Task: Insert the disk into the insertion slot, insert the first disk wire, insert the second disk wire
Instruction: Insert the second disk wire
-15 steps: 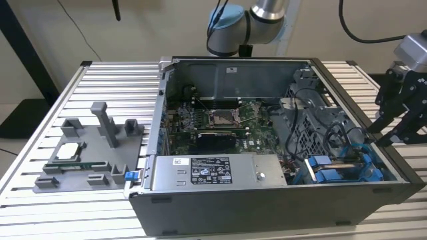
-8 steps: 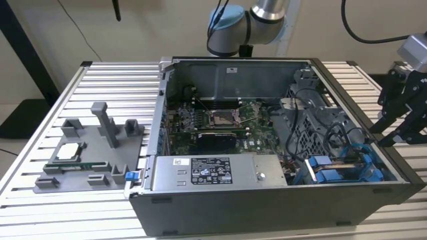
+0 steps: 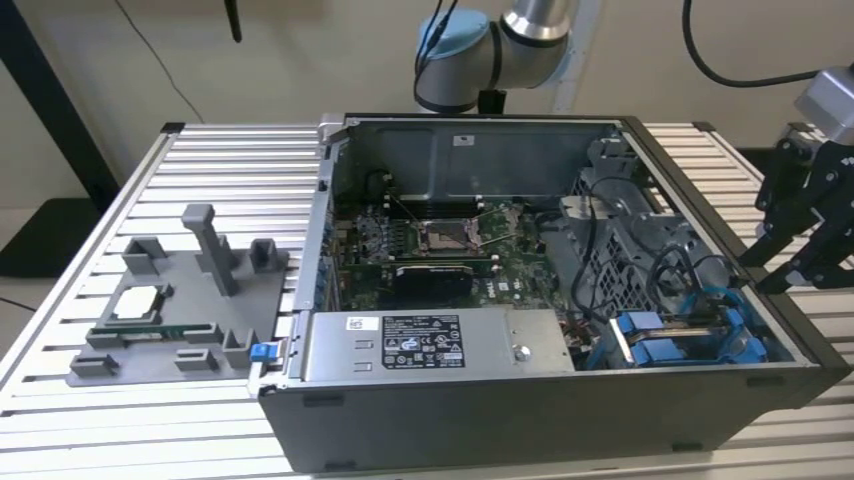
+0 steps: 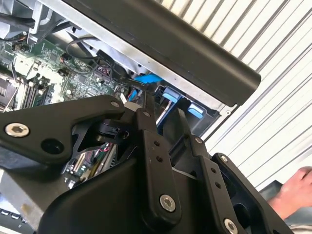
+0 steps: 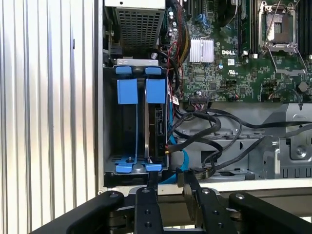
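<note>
The insertion slot (image 5: 111,126) is a grey bay with blue tabs (image 5: 127,90) at its mouth, in the open computer case's (image 3: 534,420) near corner on the exterior view's right (image 3: 681,340). A disk (image 5: 158,127) stands on edge inside the bay, its dark board edge showing between blue carrier pieces. A blue flat wire (image 5: 184,163) and black wires (image 5: 204,131) lie beside it; whether they are plugged in is hidden. My gripper (image 5: 169,181) hovers over the case's side wall next to the bay, open, with nothing between its fingers (image 4: 146,114).
A motherboard (image 3: 427,240) fills the case's middle and a labelled silver power-supply box (image 3: 427,345) lies along the front. On the exterior view's left, a grey fixture (image 3: 174,310) holds small parts on the slatted table (image 3: 80,420). A person's hand (image 4: 292,190) is near the table.
</note>
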{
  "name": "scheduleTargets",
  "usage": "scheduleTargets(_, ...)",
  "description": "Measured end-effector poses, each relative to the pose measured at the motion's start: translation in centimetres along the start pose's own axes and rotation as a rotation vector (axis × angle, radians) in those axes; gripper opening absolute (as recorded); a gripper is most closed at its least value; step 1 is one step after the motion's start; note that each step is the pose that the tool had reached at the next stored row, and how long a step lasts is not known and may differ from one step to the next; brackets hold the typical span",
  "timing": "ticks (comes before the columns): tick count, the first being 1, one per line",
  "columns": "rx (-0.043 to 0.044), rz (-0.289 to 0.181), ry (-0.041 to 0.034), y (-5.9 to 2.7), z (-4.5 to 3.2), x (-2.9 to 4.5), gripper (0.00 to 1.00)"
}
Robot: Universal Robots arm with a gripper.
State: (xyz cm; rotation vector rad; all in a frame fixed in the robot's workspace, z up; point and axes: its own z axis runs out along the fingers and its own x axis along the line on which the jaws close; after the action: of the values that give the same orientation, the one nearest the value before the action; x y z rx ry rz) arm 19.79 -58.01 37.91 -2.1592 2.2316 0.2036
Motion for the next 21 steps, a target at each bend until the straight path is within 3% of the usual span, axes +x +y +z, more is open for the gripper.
scheduleTargets(4,-0.0002,0.0,-0.0044,-0.02,0.27,0.03,1.0)
scheduleTargets(7,-0.0006,-0.001,-0.0172,-0.04,0.54,0.06,1.0)
scheduleTargets(10,-0.0015,-0.003,-0.0395,-0.06,0.74,0.08,1.0)
scheduleTargets(21,-0.0025,0.003,-0.1045,-0.19,1.45,0.2,1.0)
